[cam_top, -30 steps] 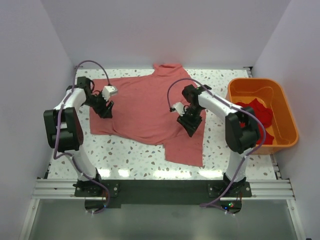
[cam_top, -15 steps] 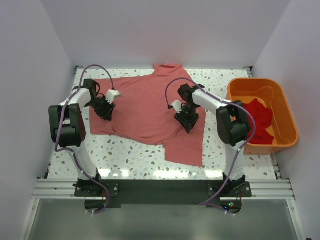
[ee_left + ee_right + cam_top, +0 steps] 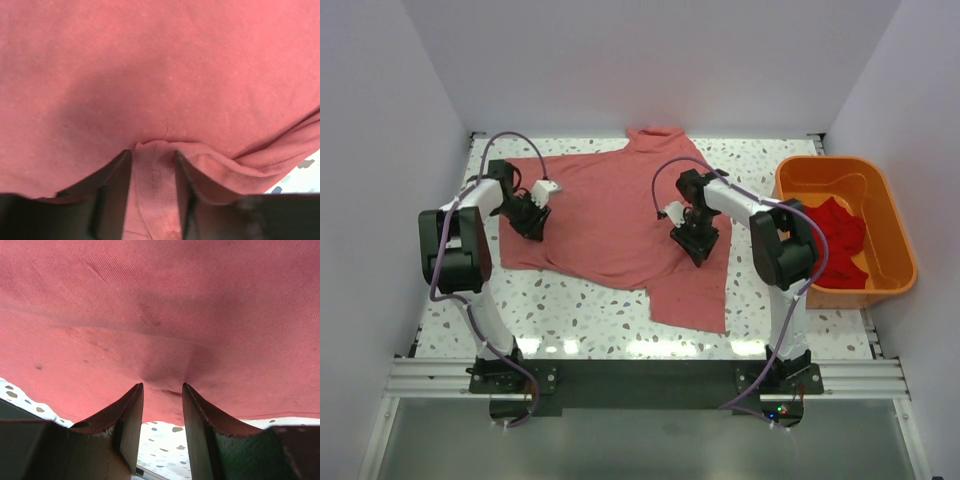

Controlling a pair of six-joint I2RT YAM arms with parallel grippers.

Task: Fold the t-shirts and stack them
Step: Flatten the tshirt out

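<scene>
salmon-pink knit cloth: the pink t-shirt (image 3: pixel 610 215) lies spread and mostly flat across the middle of the speckled table (image 3: pixel 580 310), collar toward the far wall, one part reaching toward the near edge. the left claw (image 3: pixel 530 222) sits at the shirt's left edge. the left wrist view shows its fingers (image 3: pixel 117 190) closing on a stitched hem fold bunched between them. the right claw (image 3: pixel 696 243) sits at the shirt's right side. its wrist view shows the tips still apart over the cloth, with table visible underneath. the red t-shirt (image 3: pixel 835 228) lies crumpled in the orange tub (image 3: pixel 898 262), well apart at the right. assessment: the cloth is light and limp, will sag between the two holds and will not keep a shape. holds belong on hems, seams or corners, level with each other, to carry a straight fold line. risk: a thin pinch may slip free or take one layer only.
</scene>
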